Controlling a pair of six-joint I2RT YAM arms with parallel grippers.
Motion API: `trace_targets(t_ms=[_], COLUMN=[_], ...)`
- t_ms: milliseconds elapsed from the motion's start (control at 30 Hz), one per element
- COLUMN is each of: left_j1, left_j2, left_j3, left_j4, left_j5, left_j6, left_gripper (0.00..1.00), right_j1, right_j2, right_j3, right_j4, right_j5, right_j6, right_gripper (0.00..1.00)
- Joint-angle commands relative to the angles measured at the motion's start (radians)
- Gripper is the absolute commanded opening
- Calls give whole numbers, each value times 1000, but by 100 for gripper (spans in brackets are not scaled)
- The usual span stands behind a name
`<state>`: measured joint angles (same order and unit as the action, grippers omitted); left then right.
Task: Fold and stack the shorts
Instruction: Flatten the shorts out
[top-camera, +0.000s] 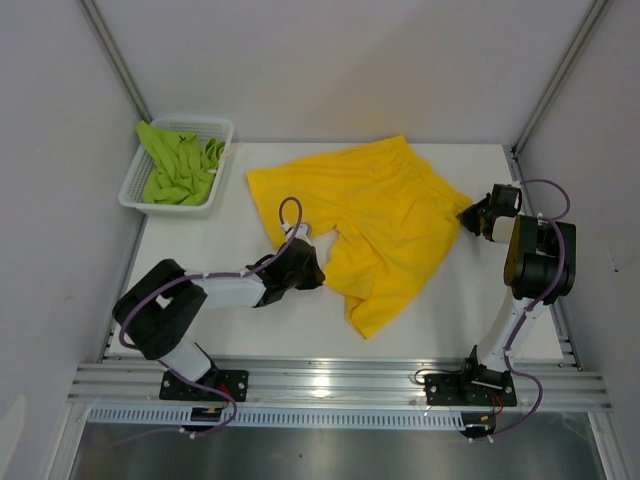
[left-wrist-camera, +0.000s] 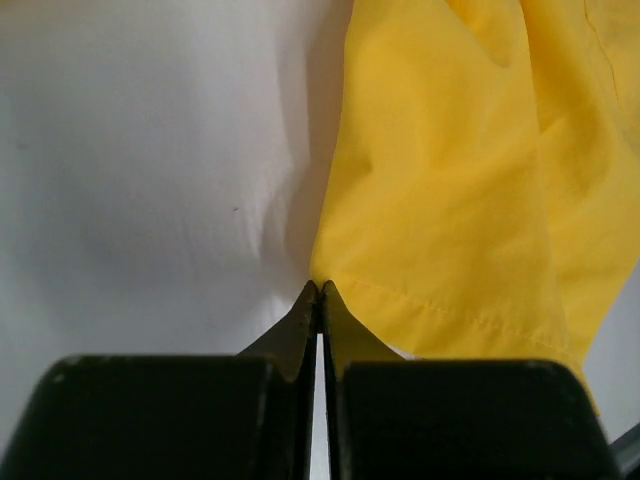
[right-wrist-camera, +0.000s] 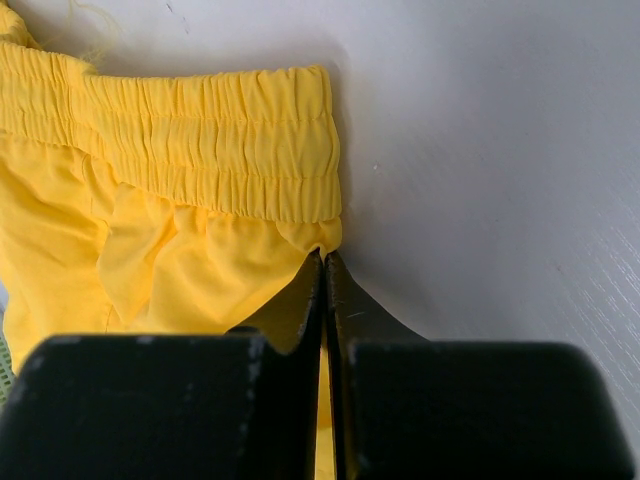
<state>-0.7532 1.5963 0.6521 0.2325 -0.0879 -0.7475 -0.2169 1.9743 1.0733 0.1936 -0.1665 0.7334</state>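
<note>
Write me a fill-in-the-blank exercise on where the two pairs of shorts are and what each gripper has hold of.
1. The green shorts sit bunched in the white mesh ____.
2. The right gripper is shut on the elastic ____ of the yellow shorts.
3. The left gripper pinches the same pair by a stitched leg ____.
Missing words: basket; waistband; hem.

A white mesh basket (top-camera: 170, 207) sits at the upper left of the frame, on the far corner of a white table (top-camera: 430, 320) that fills the middle. Pale grey walls (top-camera: 330, 60) close in the back and both sides, with slim metal posts (top-camera: 115, 55) slanting in from the upper corners. A ribbed silver rail (top-camera: 340, 380) runs across the bottom, just below the table's edge.
</note>
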Motion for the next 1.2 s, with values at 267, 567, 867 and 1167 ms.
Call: trace_targets(t_ms=[267,567,867,1167], left_j1=[135,176,160,-191], left_j2=[-256,-129,-338,-503], left_j3=[34,95,52,8], left_j4=[-398,-519,-506,-342], left_j5=[-171,-328,-178,-128], left_j6=[197,238,212,204], left_gripper=[0,23,87,86], right_j1=[-4,4,11,16], right_j2=[-20,-23,-23,-25], right_j3=[-10,-7,-3,-1], right_j4=[-13,-16,-25,-31], right_j5=[7,18,24,33], right_j6=[-2,-11,-17,-19], right_gripper=[0,0,0,0])
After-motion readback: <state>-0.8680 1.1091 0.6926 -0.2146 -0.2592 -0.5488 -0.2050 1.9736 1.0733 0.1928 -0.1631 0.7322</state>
